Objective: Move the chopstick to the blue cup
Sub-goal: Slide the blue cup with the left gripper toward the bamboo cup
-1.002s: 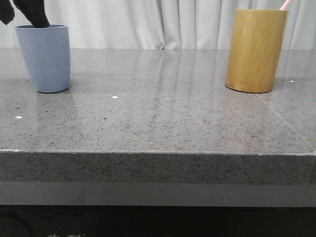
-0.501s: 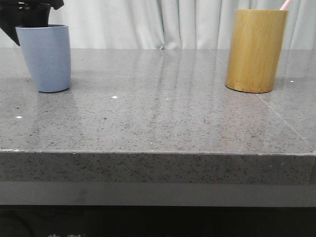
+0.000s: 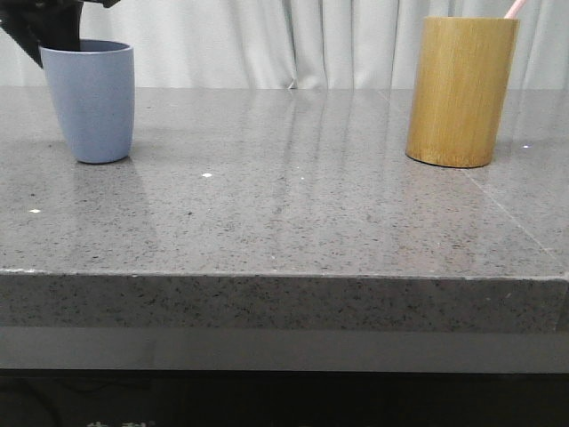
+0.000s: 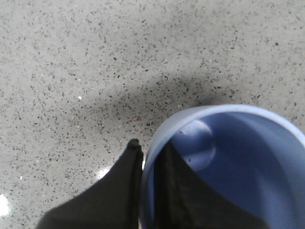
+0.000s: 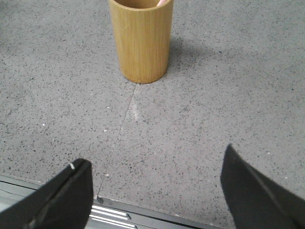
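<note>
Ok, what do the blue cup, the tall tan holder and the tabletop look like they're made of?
Blue cup: probably matte plastic, with an even, dull colour. Bamboo holder: likely bamboo or wood, with vertical grain and a smooth finish. Table: polished speckled stone or composite, showing curtain reflections.

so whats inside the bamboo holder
A pink chopstick tip pokes above the bamboo holder rim at its right. The rest of the stick and the holder's bottom are hidden by its wall.

My left gripper (image 4: 143,157) has matte black, tapering fingers; my right gripper's (image 5: 157,191) fingers are black, broad wedges.
</note>
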Motion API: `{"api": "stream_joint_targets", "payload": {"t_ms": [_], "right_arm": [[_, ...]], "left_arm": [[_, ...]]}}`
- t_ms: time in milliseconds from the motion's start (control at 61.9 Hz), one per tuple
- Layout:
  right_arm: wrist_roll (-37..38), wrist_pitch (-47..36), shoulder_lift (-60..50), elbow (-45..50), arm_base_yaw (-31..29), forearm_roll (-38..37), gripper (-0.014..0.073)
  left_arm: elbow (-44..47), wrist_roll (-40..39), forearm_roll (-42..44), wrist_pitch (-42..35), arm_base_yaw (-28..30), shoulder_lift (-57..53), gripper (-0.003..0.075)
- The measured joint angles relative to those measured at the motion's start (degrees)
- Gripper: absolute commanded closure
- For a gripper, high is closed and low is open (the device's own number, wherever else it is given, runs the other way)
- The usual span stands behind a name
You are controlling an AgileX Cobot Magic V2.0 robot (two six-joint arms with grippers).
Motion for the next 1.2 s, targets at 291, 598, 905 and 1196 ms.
{"api": "stream_joint_targets", "payload": {"t_ms": [291, 598, 905, 1196], "right_arm": [[0.00, 0.00, 0.00, 0.00, 0.00, 0.00, 0.0025], [0.00, 0.00, 0.00, 0.00, 0.00, 0.00, 0.0025], [0.00, 0.00, 0.00, 0.00, 0.00, 0.00, 0.0025], [0.00, 0.00, 0.00, 0.00, 0.00, 0.00, 0.0025]], "left_arm": [[-7.12, 0.00, 0.03, 1.26, -7.25, 0.60, 0.0739], [-16.31, 0.00, -1.29, 3.75, -15.68, 6.80, 0.0739], [-22.20, 0.34, -4.52, 3.87, -18.56, 12.41, 0.0739], [-22.30, 0.80, -4.95, 4.00, -18.56, 14.32, 0.0739]]}}
